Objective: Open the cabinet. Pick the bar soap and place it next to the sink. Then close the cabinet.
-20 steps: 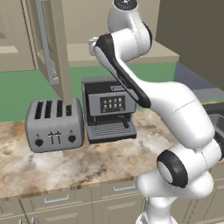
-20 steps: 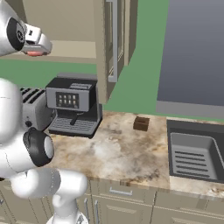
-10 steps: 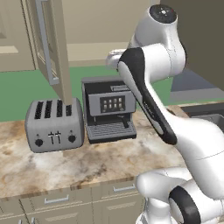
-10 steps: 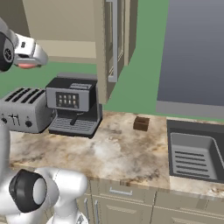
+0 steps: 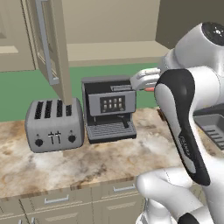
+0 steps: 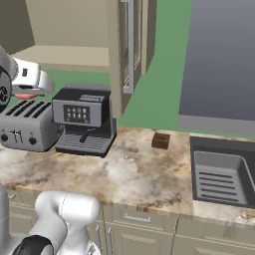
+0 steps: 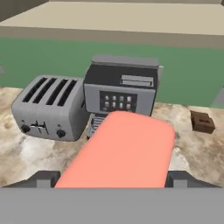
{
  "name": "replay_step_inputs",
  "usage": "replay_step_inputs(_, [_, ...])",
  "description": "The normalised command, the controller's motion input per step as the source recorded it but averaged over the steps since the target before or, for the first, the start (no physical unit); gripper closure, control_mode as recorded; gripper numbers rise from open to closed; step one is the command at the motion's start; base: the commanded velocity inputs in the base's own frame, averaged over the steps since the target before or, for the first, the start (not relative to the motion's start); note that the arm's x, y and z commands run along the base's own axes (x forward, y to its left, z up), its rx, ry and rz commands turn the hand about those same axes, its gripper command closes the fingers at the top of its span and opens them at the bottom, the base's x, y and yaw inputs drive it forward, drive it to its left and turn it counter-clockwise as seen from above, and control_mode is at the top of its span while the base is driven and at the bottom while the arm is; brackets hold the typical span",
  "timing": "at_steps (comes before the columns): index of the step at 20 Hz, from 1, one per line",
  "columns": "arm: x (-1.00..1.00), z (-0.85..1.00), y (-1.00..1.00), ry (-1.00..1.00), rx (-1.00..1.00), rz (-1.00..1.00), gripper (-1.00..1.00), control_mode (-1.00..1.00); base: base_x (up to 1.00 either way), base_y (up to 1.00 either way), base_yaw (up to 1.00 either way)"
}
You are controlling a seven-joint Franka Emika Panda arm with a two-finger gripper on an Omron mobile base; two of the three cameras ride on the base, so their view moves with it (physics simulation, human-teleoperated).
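- The gripper (image 7: 112, 181) holds the bar soap (image 7: 120, 151) between its two fingers (image 7: 43, 178), which stand wide apart on the two sides of the bar.
- In the hand view the salmon-pink bar lies flat and sticks out forward from the fingers, in the air above the counter (image 7: 192, 153).
- I take the coffee machine (image 5: 109, 109) as the landmark. In the left base view the hand, with a thin pink edge of the soap (image 5: 149, 89) under it, is just to the right of the top of the machine.
- In the right base view the same pink edge (image 6: 26, 95) shows to the left of the coffee machine (image 6: 82, 121) and higher than the toaster (image 6: 25, 125).
- The toaster (image 5: 54, 124) stands just beside the coffee machine on the counter; I cannot tell if they touch.
- The cabinet (image 5: 50, 43) is open. Two doors swing out, one on each side of the coffee machine, and their long silver handles are upright.
- A small dark brown block (image 6: 161, 140) lies on the counter to the right of the coffee machine, between it and the sink (image 6: 221, 177).
- The sink is well apart from the coffee machine, at the right end of the counter, and its ribbed bottom is visible.
- Low drawers (image 6: 144, 226) with short handles run under the counter edge, below the coffee machine.
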Motion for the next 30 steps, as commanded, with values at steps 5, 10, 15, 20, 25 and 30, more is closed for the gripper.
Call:
replay_step_inputs(5, [-0.54,-0.19,-0.16,0.12,-0.01,0.09,1.0,-1.0,0.0,0.0,0.0])
replay_step_inputs(10, [-0.38,-0.33,-0.15,0.24,-0.02,0.05,1.0,-1.0,0.0,0.0,0.0])
replay_step_inputs(15, [-0.16,-0.47,-0.05,0.22,-0.01,0.01,1.0,-1.0,0.0,0.0,0.0])
replay_step_inputs(20, [-0.11,-0.52,-0.13,0.05,0.0,0.0,1.0,-1.0,0.0,0.0,0.0])
replay_step_inputs(25, [-0.33,-0.44,-0.25,0.0,0.0,0.0,1.0,-1.0,0.0,0.0,0.0])
replay_step_inputs(30, [-0.61,-0.13,-0.47,-0.02,0.0,0.0,1.0,-1.0,0.0,0.0,0.0])
